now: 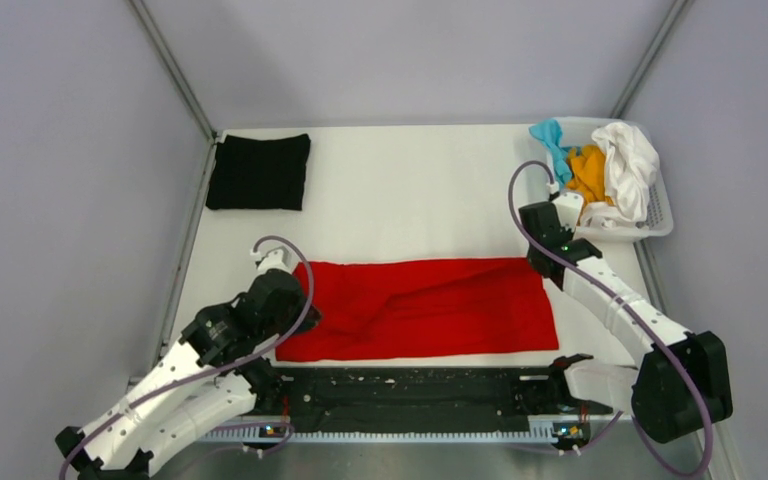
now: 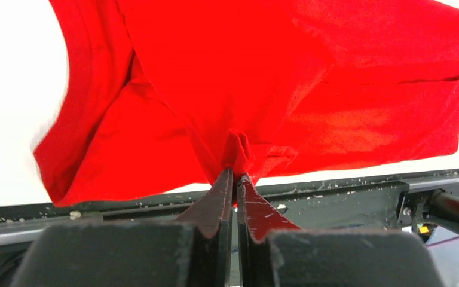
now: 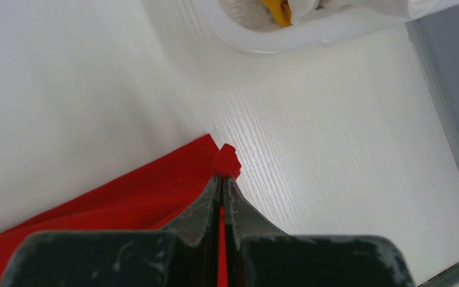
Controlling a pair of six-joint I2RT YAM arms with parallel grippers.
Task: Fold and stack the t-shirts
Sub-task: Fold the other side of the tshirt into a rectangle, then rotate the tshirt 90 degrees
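Observation:
A bright red t-shirt (image 1: 430,305) lies spread in a long band across the near half of the table. My left gripper (image 2: 234,173) is shut on a pinch of its cloth (image 2: 239,149) at the left end, where the shirt lifts off the table. At the far right corner of the shirt (image 3: 227,156), my right gripper (image 3: 222,177) is shut on the cloth too. A folded black t-shirt (image 1: 259,171) rests flat at the back left. White (image 1: 628,160), orange (image 1: 588,172) and teal (image 1: 550,138) shirts are heaped in the basket.
The white slotted basket (image 1: 660,215) stands at the back right corner, close behind my right wrist; its rim (image 3: 287,40) shows in the right wrist view. A black rail (image 1: 420,388) runs along the near table edge between the arm bases.

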